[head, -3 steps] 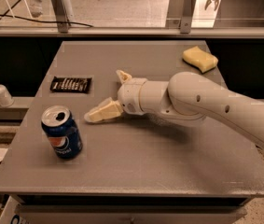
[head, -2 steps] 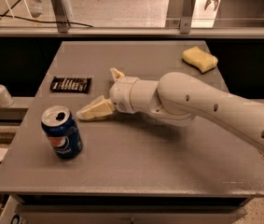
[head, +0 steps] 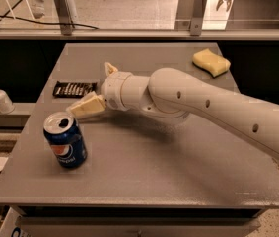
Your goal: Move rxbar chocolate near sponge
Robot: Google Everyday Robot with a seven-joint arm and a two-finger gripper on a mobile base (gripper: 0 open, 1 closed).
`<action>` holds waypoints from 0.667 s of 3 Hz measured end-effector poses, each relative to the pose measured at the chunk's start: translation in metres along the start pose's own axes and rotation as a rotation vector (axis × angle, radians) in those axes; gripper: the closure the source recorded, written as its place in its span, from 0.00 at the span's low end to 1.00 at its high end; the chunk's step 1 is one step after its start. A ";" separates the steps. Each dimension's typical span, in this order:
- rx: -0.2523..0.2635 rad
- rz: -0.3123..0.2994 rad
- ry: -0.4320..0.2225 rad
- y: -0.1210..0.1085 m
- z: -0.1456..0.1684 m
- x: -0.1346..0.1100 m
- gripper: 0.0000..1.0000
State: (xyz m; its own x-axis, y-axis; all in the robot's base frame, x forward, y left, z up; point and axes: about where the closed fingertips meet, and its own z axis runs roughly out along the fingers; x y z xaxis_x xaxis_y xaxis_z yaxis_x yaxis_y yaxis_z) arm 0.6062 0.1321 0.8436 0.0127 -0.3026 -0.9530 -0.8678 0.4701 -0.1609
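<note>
Table (head: pixel 154 167): we see a grey, matte, faintly grainy rectangular top filling the middle of the frame, with everything below standing or lying on it.

Arm (head: pixel 218 107): smooth cream-white tubular shell with small dark holes. It enters from the right edge and slants up and left across the table to a rounded joint and a ribbed wrist at centre left.

Gripper (head: pixel 89 88): at centre left, low over the table. We see two cream wedge-shaped fingers spread wide, one pointing down-left toward the can and one pointing up. Nothing is between them and nothing is held.

Can (head: pixel 65 141): blue metal cylinder, upright at lower left, with a silver opened top. We read the Pepsi logo on its side. It sits just below the lower finger.

Sponge (head: pixel 211 62): pale yellow soft foam block with rounded, curved edges, at the table's upper right corner, well apart from the bar.

Rxbar chocolate (head: pixel 72 89): flat black rectangular wrapper with rows of white lettering we cannot read. It lies near the table's left edge, just left of the gripper.

Pump bottle (head: pixel 1 98): small, pale, on a ledge at the far left, off the table.
</note>
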 end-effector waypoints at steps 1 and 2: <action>-0.001 -0.006 -0.001 0.000 0.015 -0.007 0.00; -0.004 -0.012 0.002 0.000 0.027 -0.010 0.00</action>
State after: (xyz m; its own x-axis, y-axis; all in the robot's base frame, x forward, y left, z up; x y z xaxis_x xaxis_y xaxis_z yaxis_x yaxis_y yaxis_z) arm 0.6192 0.1576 0.8464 0.0226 -0.3101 -0.9504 -0.8697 0.4628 -0.1716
